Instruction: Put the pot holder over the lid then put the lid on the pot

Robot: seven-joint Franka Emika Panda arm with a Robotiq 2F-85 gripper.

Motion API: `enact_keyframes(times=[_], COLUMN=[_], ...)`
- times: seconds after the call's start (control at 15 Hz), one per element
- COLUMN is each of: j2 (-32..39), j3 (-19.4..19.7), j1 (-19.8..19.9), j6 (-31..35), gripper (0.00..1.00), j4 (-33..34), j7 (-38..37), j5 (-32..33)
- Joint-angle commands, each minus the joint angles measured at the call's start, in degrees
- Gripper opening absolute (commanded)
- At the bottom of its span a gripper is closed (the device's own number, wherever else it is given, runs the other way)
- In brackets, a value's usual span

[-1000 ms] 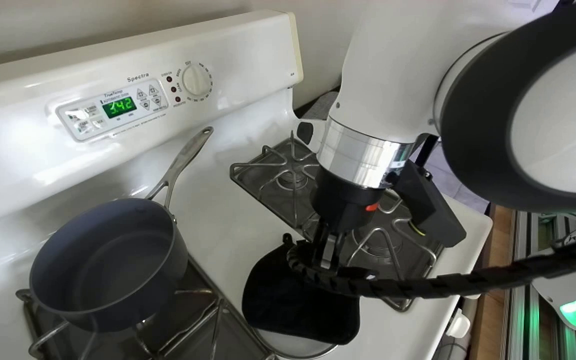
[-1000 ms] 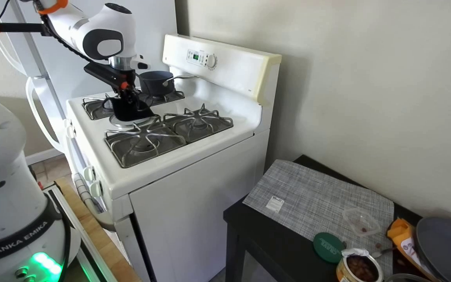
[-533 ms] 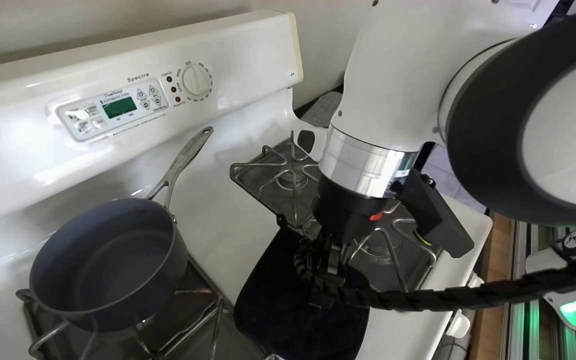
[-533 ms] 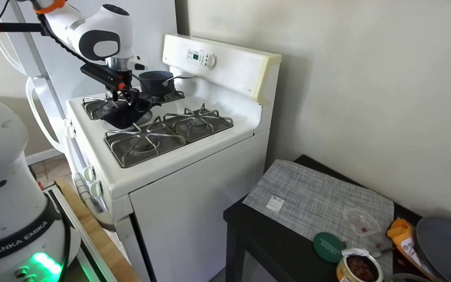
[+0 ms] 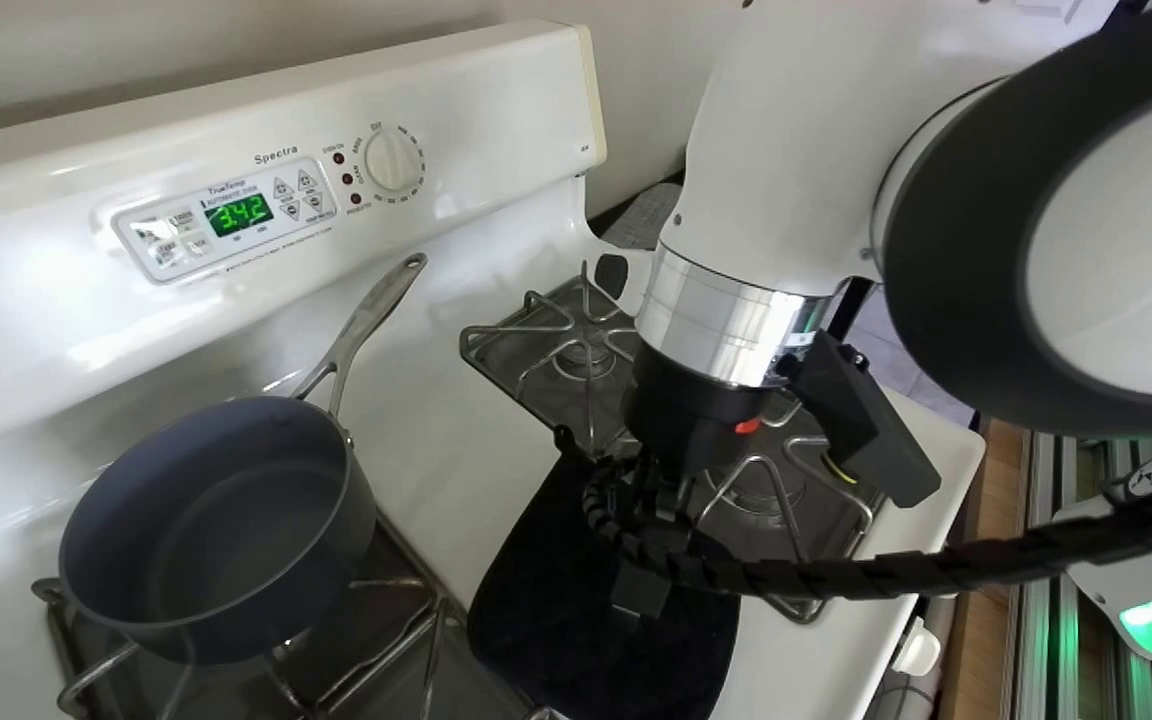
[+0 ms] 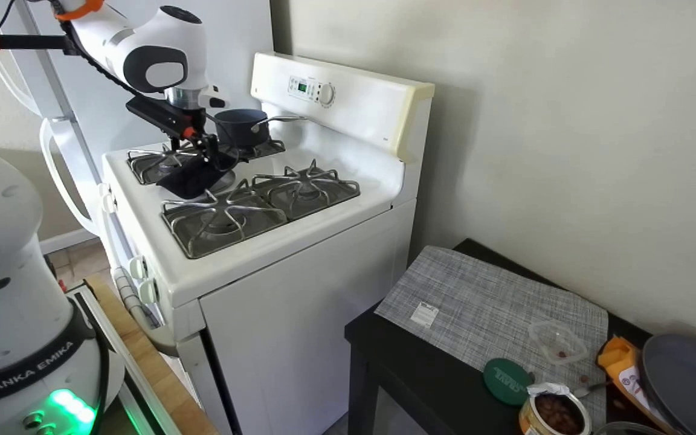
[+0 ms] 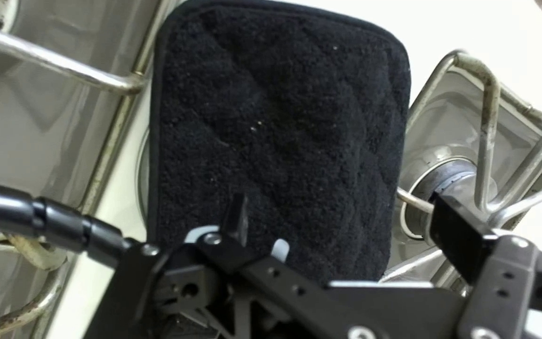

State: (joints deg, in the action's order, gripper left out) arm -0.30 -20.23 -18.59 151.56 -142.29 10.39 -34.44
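The black pot holder [image 7: 280, 117] lies spread over the lid, sloping a little in an exterior view [image 6: 190, 179]. Most of the lid is covered; a slice of its rim [image 7: 143, 176] shows at the pad's edge in the wrist view, and part of the lid [image 6: 225, 181] peeks out behind the pad. My gripper [image 7: 346, 219] is right above the pot holder with its jaws wide apart and nothing between them. One finger [image 7: 237, 219] is over the pad, the opposite finger [image 7: 459, 235] past its edge. The dark pot [image 5: 211, 520] stands uncovered on a burner, its silver handle [image 5: 366, 315] toward the back panel.
Metal burner grates [image 5: 586, 330] flank the pot holder on the stove. A tall back panel [image 6: 348, 103] rises behind. A black cable [image 5: 836, 580] hangs from the wrist. Off to the side is a dark table with a grey mat [image 6: 487, 302] and an open can [image 6: 556, 414].
My jaws have opened and let go of the pot holder, which has dropped and spread over the lid, covering more of it. The gripper has risen slightly in the last half second.
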Motion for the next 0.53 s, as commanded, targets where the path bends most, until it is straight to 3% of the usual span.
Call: enact_keyframes(times=[0.0, 0.47], j2=[-0.92, -0.20], j3=[0.75, 0.87], j1=[-0.05, -0.21], j6=[-0.78, -0.13], gripper=[1.00, 1.00], j4=[0.19, 0.95], j7=[1.13, -0.11], j5=[-1.35, 0.20])
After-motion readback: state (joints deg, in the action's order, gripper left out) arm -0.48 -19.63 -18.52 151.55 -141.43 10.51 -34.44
